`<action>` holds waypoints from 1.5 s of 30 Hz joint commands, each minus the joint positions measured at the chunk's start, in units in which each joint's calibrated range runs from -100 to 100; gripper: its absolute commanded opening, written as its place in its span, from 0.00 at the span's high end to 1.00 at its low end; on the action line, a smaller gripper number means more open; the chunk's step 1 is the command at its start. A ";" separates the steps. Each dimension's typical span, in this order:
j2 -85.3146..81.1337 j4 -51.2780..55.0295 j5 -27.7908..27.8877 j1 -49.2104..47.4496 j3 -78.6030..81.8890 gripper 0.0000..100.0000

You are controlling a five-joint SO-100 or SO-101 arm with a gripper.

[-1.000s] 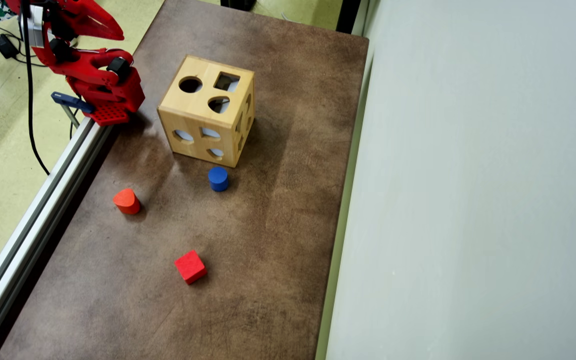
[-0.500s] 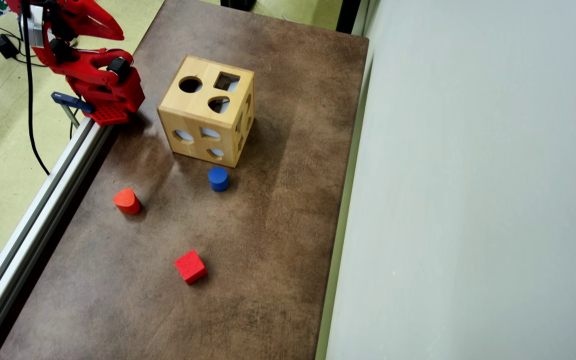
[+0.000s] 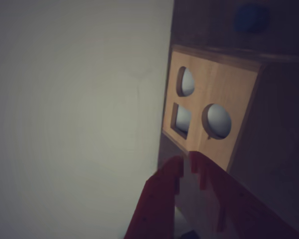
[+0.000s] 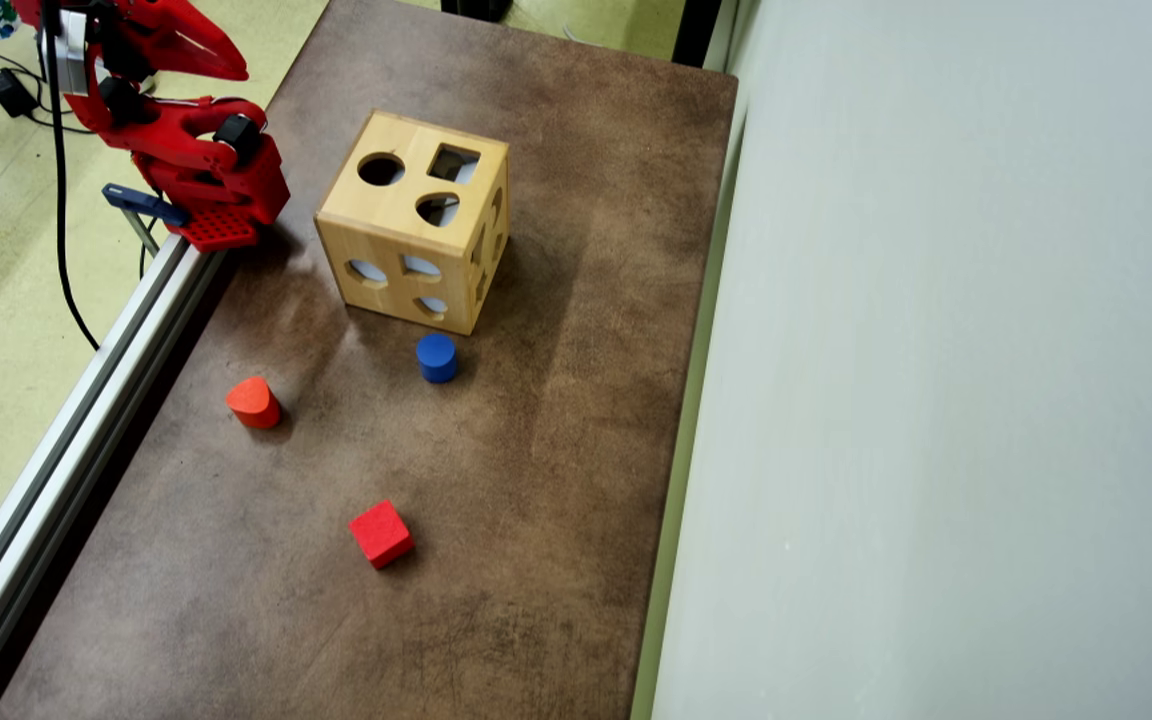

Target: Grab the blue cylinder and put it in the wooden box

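My gripper (image 3: 187, 167) sits folded back at the table's far-left corner, overhead view; wrist view shows red fingers (image 3: 159, 194) nearly together, narrow gap, nothing held. Blue cylinder (image 4: 436, 357) upright on the table (image 4: 556, 480), just beside the wooden box (image 4: 414, 220) on its near side, not touching, approx. mid-table. Box stands toward the far edge, 3 cut-outs on top. Orange-red block (image 4: 254, 402) near the left edge; red cube (image 4: 381, 533) nearer the front edge, well apart from the cyl.
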 commanded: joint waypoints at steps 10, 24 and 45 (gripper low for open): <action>33.75 -0.47 -0.05 0.37 -15.09 0.97; 53.88 -12.05 0.44 12.11 -15.44 0.97; 88.19 -33.93 3.81 17.53 -15.44 0.97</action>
